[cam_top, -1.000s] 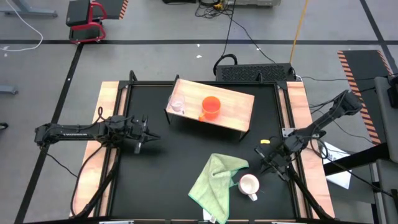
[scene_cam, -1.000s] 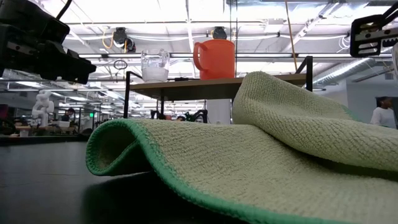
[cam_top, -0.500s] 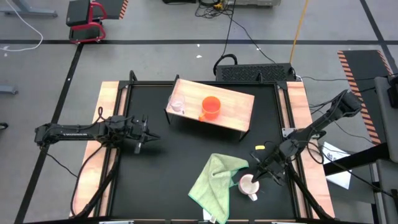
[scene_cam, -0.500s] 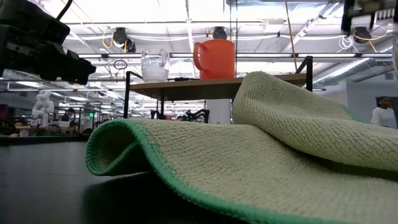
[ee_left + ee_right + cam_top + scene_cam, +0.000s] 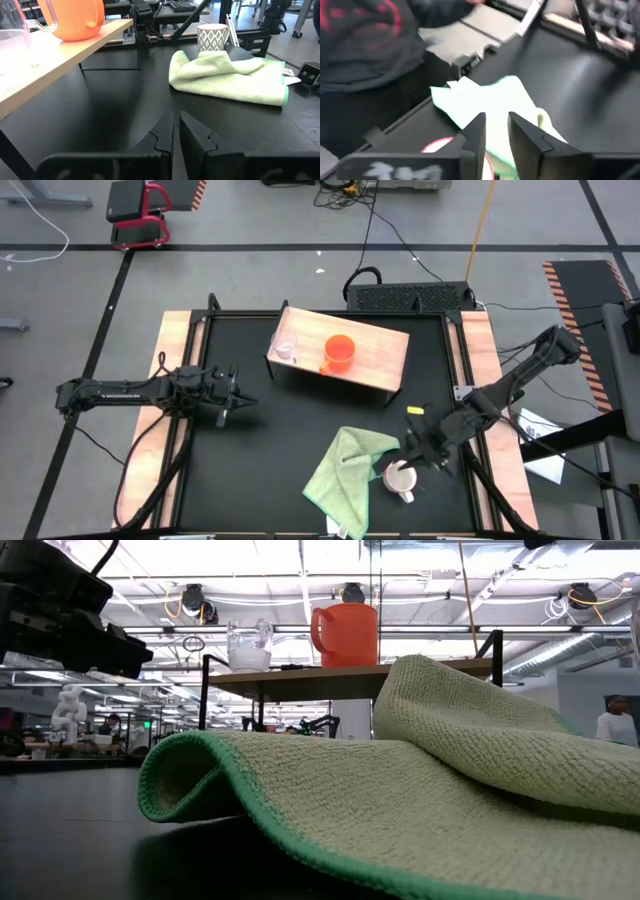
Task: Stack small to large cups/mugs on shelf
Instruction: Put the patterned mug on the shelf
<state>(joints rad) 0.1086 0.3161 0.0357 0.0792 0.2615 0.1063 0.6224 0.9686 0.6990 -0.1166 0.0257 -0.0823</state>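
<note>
The light-wood shelf [image 5: 375, 360] stands at the table's far middle. On it stand the clear glass cup [image 5: 285, 350] and, to its right, the orange mug [image 5: 340, 352]; both also show in the low view, glass cup [image 5: 248, 645] and orange mug [image 5: 346, 634]. The white mug [image 5: 400, 478] stands upright on the table near the front right, beside the green cloth [image 5: 345, 470]. My right gripper [image 5: 408, 450] hovers just beyond the white mug, fingers a little apart, holding nothing. My left gripper [image 5: 240, 402] waits shut at the table's left.
The green cloth lies crumpled between the white mug and the table's middle, and fills the low view's foreground [image 5: 400, 800]. A person in a dark garment [image 5: 365, 40] stands close beyond the table's edge in the right wrist view. Bare black tabletop [image 5: 290, 420] lies between cloth and shelf.
My right gripper has gone toward the table's left and a little toward the near edge, closing on the white mug. The mugs, glass cup and cloth have kept still.
</note>
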